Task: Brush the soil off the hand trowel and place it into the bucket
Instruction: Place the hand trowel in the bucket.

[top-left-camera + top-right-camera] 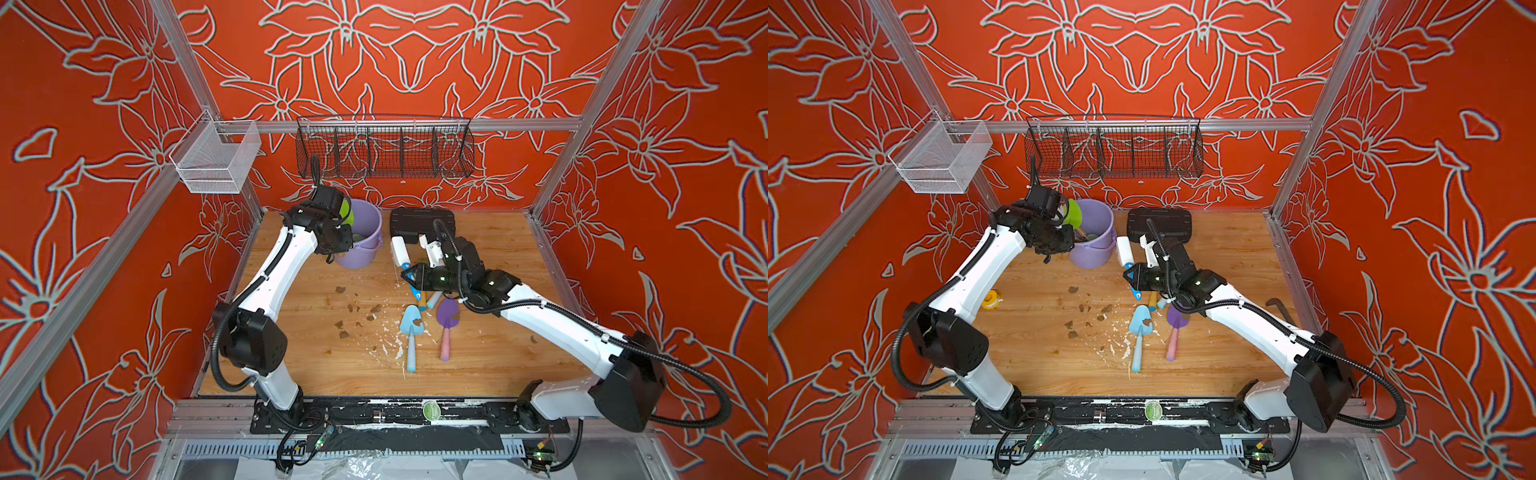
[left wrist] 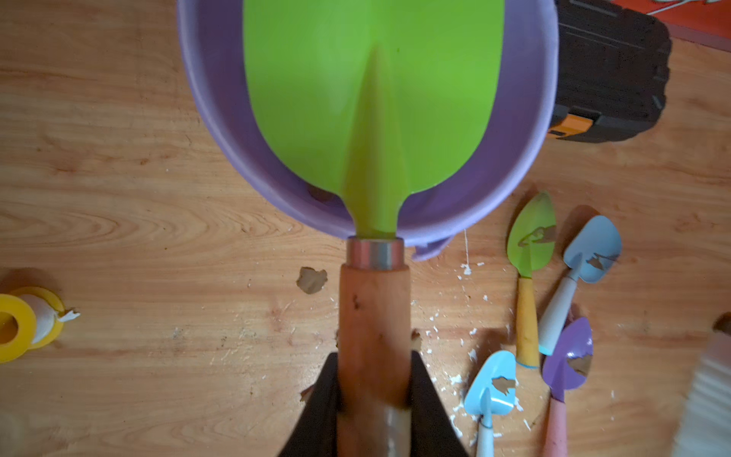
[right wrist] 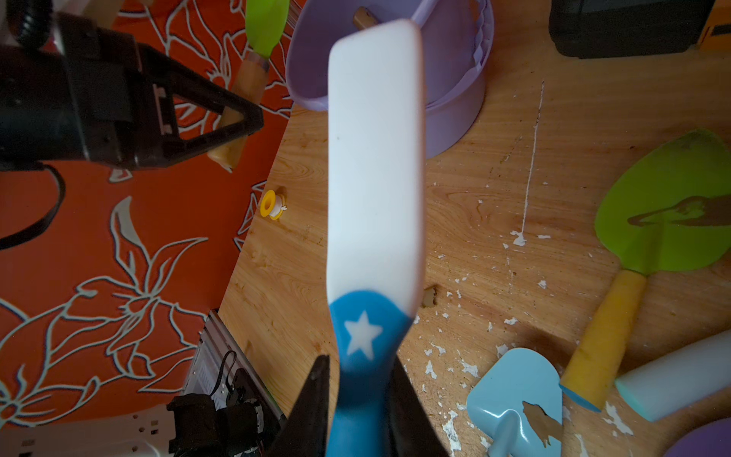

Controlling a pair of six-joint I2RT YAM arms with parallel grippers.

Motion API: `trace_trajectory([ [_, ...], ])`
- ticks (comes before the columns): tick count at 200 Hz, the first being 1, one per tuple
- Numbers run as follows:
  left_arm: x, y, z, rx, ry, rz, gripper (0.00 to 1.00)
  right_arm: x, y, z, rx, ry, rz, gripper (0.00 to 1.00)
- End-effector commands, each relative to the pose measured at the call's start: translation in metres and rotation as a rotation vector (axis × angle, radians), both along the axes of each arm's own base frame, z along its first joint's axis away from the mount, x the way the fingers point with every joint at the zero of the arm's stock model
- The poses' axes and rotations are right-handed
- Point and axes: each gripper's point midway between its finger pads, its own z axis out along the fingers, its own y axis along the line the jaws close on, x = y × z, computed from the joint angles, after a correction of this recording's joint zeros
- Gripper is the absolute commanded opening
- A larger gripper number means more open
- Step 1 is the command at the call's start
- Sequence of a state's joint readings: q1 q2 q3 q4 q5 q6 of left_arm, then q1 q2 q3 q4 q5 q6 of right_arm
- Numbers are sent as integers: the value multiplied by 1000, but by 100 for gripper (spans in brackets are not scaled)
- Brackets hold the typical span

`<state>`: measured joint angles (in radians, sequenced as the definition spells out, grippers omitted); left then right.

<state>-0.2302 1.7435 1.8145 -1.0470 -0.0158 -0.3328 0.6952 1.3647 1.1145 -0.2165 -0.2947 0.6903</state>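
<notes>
Left wrist: green trowel (image 2: 372,99) over bucket (image 2: 229,130), gaps both sides.

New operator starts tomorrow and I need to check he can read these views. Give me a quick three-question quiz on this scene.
1. True or false: the left gripper is shut on the green trowel, gripping its wooden handle.
2. What does the right gripper hold? A) a tape roll B) the white brush C) the black case
3. Short answer: what colour is the blade of the pink-handled trowel lying on the table?
Key: 1 true; 2 B; 3 purple.
</notes>
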Motion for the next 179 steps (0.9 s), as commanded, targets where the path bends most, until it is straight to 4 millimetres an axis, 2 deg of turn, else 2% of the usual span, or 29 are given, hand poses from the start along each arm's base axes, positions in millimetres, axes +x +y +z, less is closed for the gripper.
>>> trace_trajectory([
  [1, 10, 5, -12, 70, 53, -6, 0, 2, -5, 26, 28, -56, -14, 0],
  [60, 51, -6, -26, 86, 110, -34, 0, 0, -8, 23, 23, -57, -17, 0],
  [84, 58, -10, -28, 75, 114, -37, 26, -1, -10, 21, 22, -53, -19, 0],
  [105, 61, -11, -27, 65, 105, -37, 34, -2, -11, 20, 23, -51, -17, 0],
  [144, 67, -10, -13, 64, 57, -29, 40, 0, -8, 20, 28, -48, -11, 0],
  [179, 69, -3, 18, 86, -33, 5, 47, 0, -11, 22, 1, -55, -7, 0],
])
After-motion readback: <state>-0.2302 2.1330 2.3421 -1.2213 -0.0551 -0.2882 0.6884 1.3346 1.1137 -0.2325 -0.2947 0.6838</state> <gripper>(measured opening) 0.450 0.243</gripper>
